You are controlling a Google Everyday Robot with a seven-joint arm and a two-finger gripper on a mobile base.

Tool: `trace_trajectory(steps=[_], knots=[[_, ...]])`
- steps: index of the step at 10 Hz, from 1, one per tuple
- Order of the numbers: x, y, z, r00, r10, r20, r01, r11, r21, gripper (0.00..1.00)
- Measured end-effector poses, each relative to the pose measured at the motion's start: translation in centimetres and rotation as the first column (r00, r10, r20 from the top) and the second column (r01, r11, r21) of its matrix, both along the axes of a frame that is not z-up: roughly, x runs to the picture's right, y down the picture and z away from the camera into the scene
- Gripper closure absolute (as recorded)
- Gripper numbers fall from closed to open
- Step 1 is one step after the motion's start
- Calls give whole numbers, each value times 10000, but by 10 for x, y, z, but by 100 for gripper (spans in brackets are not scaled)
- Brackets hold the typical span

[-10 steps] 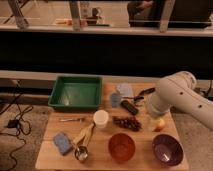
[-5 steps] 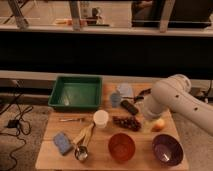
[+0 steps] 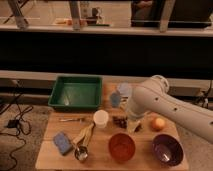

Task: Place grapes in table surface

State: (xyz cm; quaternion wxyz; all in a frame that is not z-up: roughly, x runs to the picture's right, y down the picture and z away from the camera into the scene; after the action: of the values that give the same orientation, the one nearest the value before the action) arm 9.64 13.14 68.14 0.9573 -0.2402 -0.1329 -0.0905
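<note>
Dim, warm light falls from above on the light tan wooden tabletop (image 3: pixel 50 150), one of the brighter surfaces in view. Behind the tabletop a dark band (image 3: pixel 100 55) swallows all detail, and beyond it a pale lit strip (image 3: pixel 50 12) glows. The white robot arm (image 3: pixel 160 100) shows a soft sheen over the tabletop's right half. The gripper (image 3: pixel 133 124), well above the tabletop's middle, sits shaded beneath it.

Only one view here, so no second view to overlap with. Camera sits high, on near side of table surface (image 3: pixel 50 152), looks forward and down across it at angle. Mid distance: whole tabletop fits in lower half, dark wall and window ledge fill upper half. Green tray (image 3: pixel 75 92) at far side, orange bowl (image 3: pixel 121 146) and purple bowl (image 3: pixel 167 149) at near edge. Arm (image 3: pixel 170 107) enters from right edge; gripper (image 3: pixel 132 124) hovers mid-table, just beside grapes (image 3: pixel 120 120).
</note>
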Motion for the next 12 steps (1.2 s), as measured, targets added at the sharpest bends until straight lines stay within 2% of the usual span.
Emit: trace_trajectory(steps=[2,6,9,12], knots=[[-6,-1,16,9997,-114,207,111,9998,163,20],[-10,13,52,9989,-308,353,302,9994,187,20],[-18,17,73,9978,-581,330,574,9981,206,20],[-15,11,95,9970,-759,120,755,9968,273,20]])
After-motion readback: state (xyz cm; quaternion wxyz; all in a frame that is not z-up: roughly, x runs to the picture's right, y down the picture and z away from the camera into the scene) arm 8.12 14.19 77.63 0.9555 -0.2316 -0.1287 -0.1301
